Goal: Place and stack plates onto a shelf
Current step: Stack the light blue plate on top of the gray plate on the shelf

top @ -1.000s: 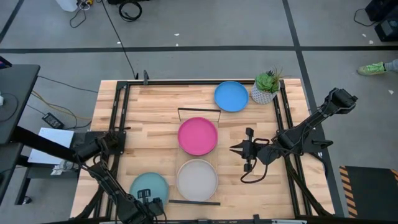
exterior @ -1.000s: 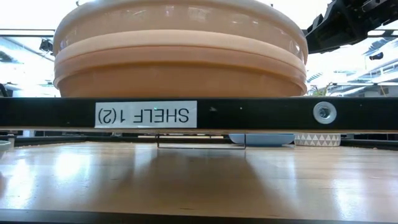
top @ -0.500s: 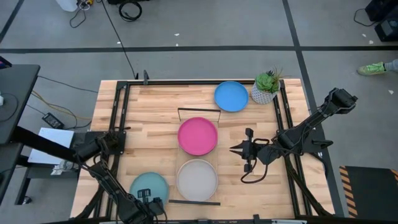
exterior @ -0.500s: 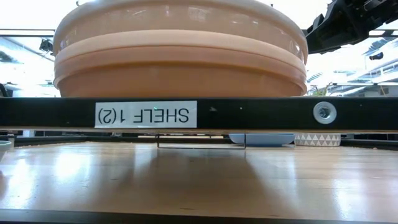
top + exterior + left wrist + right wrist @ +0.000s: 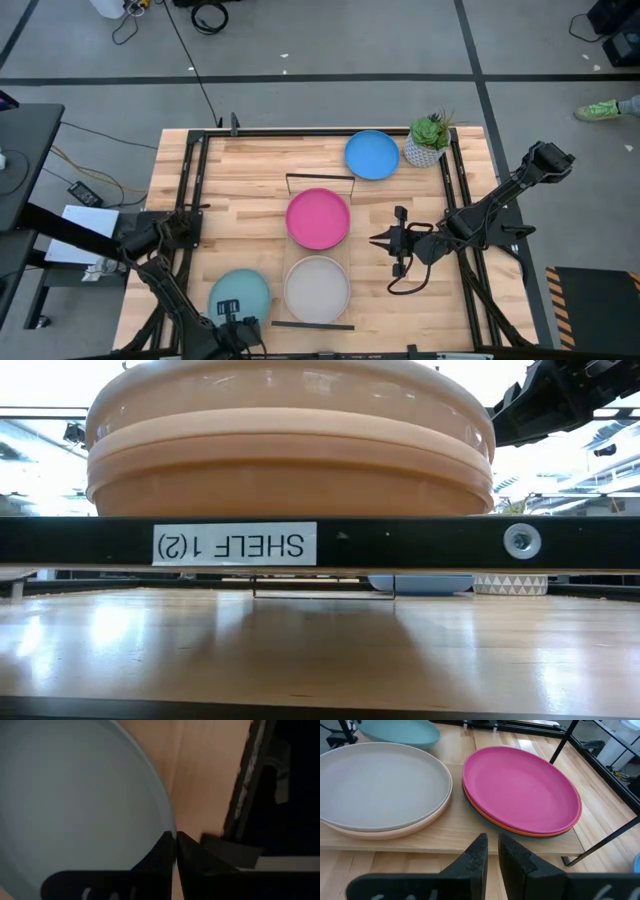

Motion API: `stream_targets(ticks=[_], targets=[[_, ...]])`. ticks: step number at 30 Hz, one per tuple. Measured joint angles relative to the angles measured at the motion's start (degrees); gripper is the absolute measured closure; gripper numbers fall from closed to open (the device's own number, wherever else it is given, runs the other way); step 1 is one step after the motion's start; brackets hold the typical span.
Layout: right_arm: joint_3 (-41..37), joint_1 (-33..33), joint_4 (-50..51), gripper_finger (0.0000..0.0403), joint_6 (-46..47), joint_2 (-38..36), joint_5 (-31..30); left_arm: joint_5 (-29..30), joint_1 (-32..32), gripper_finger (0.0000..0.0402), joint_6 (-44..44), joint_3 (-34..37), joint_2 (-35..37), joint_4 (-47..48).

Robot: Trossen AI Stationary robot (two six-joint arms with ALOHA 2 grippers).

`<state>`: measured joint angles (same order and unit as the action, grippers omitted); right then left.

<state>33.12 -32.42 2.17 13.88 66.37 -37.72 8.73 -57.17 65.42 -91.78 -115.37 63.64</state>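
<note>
A: Left hand (image 5: 240, 330) status?
B: Fingers pinched on the near rim of the light aqua plate (image 5: 240, 297), at the front-left of the table (image 5: 250, 170), just left of the shelf (image 5: 318, 249). In the wrist view the 2 fingertips (image 5: 167, 847) are pressed almost together at the plate's edge.
A: Right hand (image 5: 377, 240)?
B: Hovering just right of the shelf, pointed at it, holding nothing. Fingers nearly together, only a thin gap.
A: Shelf contents?
B: 2 stacks. Pink plate (image 5: 318, 218) tops the far one, with orange and dark teal edges showing under it. Grey plate (image 5: 316, 288) tops the near one, tan under it.
A: Anything else?
B: Blue plate (image 5: 372, 154) flat at the far edge of the table, beside the potted plant (image 5: 428, 140).
</note>
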Motion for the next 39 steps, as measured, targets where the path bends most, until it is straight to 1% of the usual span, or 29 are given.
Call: stream_targets(ticks=[3,5,35,39], targets=[[0.00,-0.02,0.00,0.0353,-0.12,0.00,0.29,3.19,-0.07,0.0387,-2.22,-0.73,0.00,1.72],[0.00,0.00,0.02,0.0353,-0.12,0.00,0.32,3.76,-0.07,0.0387,-3.09,-0.73,0.00,2.30],[0.00,-0.02,0.00,0.0353,0.08,0.00,1.32,5.09,-0.09,0.0387,-3.15,-0.76,0.04,3.42],[0.00,0.02,0.00,0.0353,0.03,0.00,1.33,6.02,-0.28,0.0387,-5.12,-0.76,0.04,4.35]])
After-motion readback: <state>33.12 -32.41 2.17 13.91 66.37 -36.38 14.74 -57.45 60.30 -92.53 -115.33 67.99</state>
